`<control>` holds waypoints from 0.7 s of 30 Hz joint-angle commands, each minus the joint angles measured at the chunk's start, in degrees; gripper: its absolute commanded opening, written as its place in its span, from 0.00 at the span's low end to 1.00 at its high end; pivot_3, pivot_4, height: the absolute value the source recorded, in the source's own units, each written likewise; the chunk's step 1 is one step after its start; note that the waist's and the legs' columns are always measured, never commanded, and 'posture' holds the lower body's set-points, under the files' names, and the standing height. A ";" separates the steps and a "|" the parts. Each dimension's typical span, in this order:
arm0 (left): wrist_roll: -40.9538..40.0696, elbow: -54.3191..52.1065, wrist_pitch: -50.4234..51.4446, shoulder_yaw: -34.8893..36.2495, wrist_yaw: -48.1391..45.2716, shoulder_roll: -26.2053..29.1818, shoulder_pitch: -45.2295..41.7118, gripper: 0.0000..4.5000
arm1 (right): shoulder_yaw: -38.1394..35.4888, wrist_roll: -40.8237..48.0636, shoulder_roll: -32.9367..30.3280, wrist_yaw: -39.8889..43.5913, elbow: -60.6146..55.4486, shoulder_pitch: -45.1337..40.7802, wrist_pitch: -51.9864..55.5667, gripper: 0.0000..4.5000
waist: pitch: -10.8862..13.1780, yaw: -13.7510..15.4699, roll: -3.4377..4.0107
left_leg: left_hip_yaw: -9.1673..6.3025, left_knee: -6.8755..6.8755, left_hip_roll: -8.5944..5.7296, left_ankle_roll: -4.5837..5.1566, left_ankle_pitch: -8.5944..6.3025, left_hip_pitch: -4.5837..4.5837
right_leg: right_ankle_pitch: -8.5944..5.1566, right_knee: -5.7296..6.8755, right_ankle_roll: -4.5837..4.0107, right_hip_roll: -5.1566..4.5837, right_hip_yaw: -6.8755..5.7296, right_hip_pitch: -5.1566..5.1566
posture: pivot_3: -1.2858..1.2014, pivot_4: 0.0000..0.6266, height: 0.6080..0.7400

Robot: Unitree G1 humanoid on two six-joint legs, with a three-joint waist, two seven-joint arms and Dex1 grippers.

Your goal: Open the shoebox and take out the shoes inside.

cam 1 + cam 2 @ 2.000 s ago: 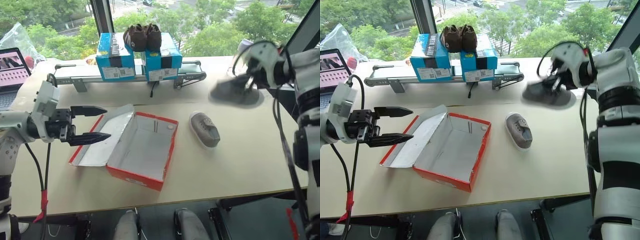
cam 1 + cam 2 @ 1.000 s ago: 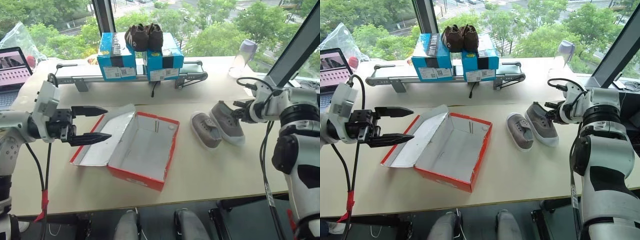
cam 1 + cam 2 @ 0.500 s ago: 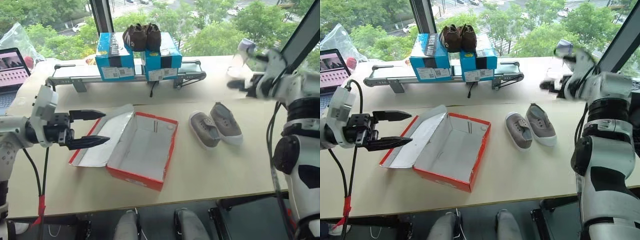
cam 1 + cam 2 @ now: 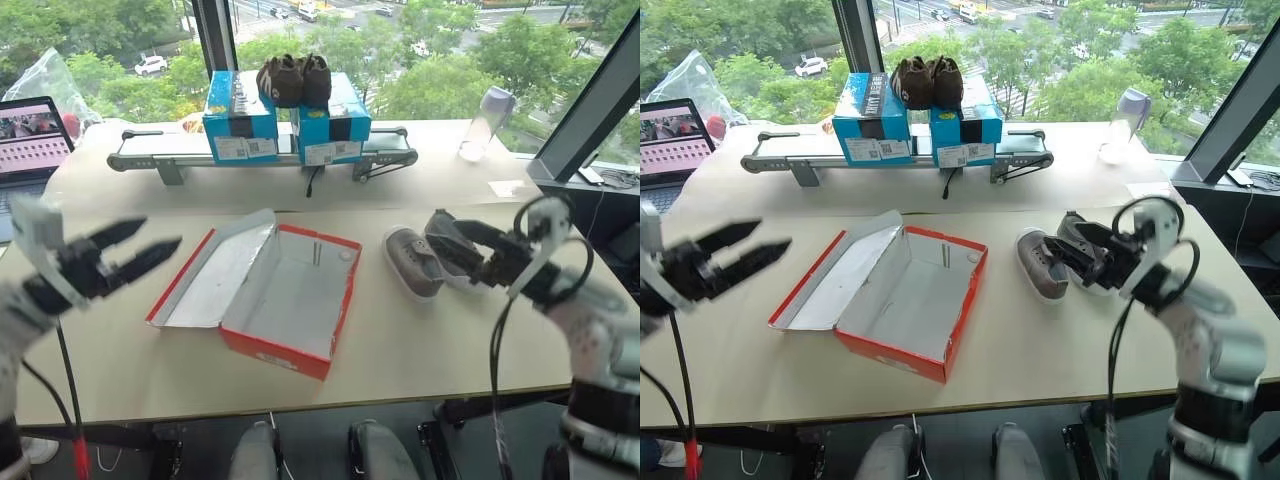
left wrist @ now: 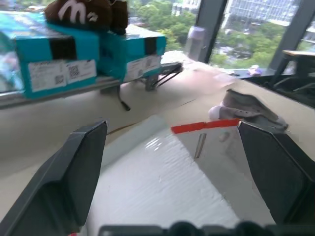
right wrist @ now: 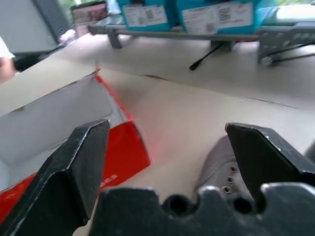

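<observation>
Looks done to me: shoebox (image 4: 285, 300) open and empty, 2 shoes (image 4: 432, 257) right of it, left gripper (image 4: 112, 254) and right gripper (image 4: 462, 253) spread open holding nothing, so I just back off.

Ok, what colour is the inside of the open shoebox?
Pale, whitish inside the red shoebox; the right eye view shows it best.

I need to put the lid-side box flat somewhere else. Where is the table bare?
Bare: the near strip of the table in front of the red shoebox, and the stretch left of its open lid. Crowded: right of the box, where the grey shoes lie beside the open right gripper, and the far edge with the blue boxes.
</observation>
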 commanded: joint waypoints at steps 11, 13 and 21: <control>17.20 -10.51 -22.79 -7.77 16.17 -29.47 24.38 1.00 | 4.95 -9.78 13.41 -11.83 -5.27 23.40 -22.90 0.99 | -0.76 -1.52 0.81 | -0.27 -0.23 0.42 -0.04 -0.07 -0.16 | 0.10 -1.41 -0.06 0.41 -0.30 -0.09 | 0.52 0.24 1.00; 20.38 -10.06 -25.99 -11.15 17.66 -31.93 25.33 1.00 | 6.39 -11.77 14.15 -13.96 -2.98 23.05 -23.77 0.99 | -0.92 -1.58 1.00 | -0.41 -0.38 1.02 -0.02 -0.08 -0.81 | 0.26 -2.44 -0.12 0.91 -0.64 0.10 | 0.52 0.24 1.00; 26.43 -8.81 -33.30 -18.63 21.67 -36.52 27.83 1.00 | 9.37 -15.35 15.54 -19.60 0.41 22.63 -26.23 0.99 | -2.03 1.01 0.91 | 2.12 -2.64 0.92 -0.09 0.15 1.03 | -3.76 1.86 -1.98 -0.03 -1.48 1.56 | 0.52 0.24 1.00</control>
